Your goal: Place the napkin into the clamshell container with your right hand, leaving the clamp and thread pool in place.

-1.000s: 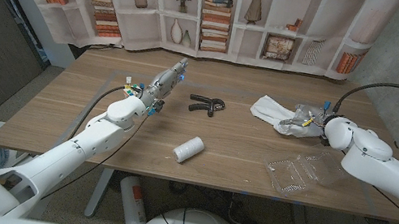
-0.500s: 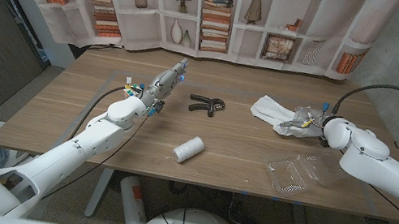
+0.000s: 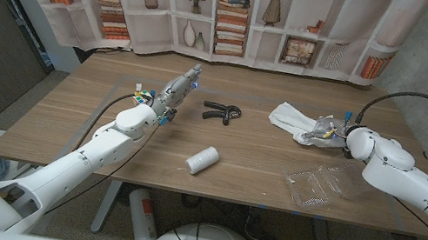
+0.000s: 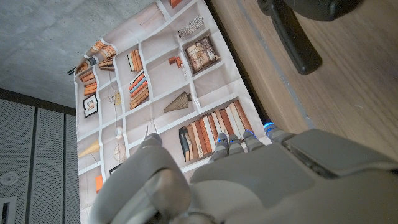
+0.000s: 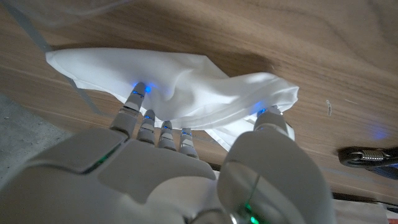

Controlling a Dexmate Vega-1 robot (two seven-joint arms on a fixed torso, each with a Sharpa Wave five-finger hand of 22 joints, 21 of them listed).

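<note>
**Right hand at the napkin, container waiting nearby**

Wooden table (image 3: 243, 156) stretches out before a printed bookshelf backdrop (image 3: 233, 13). Nearest the robot, at about 5 o'clock on the tabletop, lies the clear clamshell container (image 3: 324, 185), open and near the front edge. Just past table centre toward 6 o'clock rests the white thread pool (image 3: 201, 160), on its side. Farther back, near the middle, sits the black clamp (image 3: 220, 112). At about 2 o'clock the white napkin (image 3: 292, 119) lies crumpled on the wood, and the right hand (image 3: 324, 129) is on it, fingers (image 5: 138, 99) and thumb pressing into the cloth from either side in the right wrist view. Over at 10 o'clock the left hand (image 3: 177, 89) hovers with fingers straight and together, holding nothing.
</note>
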